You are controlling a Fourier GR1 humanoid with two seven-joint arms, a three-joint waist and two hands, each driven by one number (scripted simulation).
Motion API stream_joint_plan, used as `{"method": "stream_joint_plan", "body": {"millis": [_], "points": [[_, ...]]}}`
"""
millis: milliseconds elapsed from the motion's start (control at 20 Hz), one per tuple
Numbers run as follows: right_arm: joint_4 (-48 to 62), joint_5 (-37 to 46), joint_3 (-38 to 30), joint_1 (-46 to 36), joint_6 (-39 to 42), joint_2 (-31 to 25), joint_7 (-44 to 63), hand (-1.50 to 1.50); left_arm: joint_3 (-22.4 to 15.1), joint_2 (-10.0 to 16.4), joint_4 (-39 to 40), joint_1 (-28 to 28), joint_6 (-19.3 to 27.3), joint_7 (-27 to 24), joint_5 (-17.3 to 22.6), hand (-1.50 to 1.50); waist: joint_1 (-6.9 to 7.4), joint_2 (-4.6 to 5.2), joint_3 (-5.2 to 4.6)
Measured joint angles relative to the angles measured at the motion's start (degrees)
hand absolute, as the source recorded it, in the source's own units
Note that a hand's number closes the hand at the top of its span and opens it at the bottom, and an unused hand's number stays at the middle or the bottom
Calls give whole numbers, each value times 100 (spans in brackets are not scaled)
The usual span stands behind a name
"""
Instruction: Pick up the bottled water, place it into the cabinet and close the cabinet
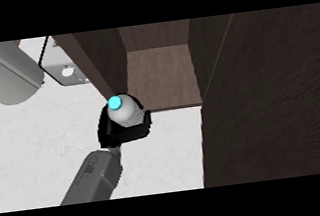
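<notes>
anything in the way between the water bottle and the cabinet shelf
Nothing visible. The left hand holds the bottled water at the front edge of the open shelf, and the door is swung aside at the right. Only the cabinet's side wall stands close by, on the bottle's left.

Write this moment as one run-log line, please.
phase: holding | robot hand: shut on clear plastic water bottle with cyan cap | bottle: at front edge of open dark wooden cabinet, not yet inside

Cabinet (161, 77) at the worktop's (33, 145) far right, its door (274, 101) open to the right, bottle (125, 113) in the left hand (124, 133) at the cabinet's front left corner
</notes>
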Motion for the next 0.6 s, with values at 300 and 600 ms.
{"method": "stream_joint_plan", "body": {"millis": [300,600], "points": [[46,-28,-208,-122,17,6,-37,-150,-597,-1,-303,-750,1102,639,279,150,-40,18,-1],[31,-133,-473,-110,150,-42,-82,-150,-901,-3,315,-1779,1908,1010,429,150,-130,49,-2]]}}
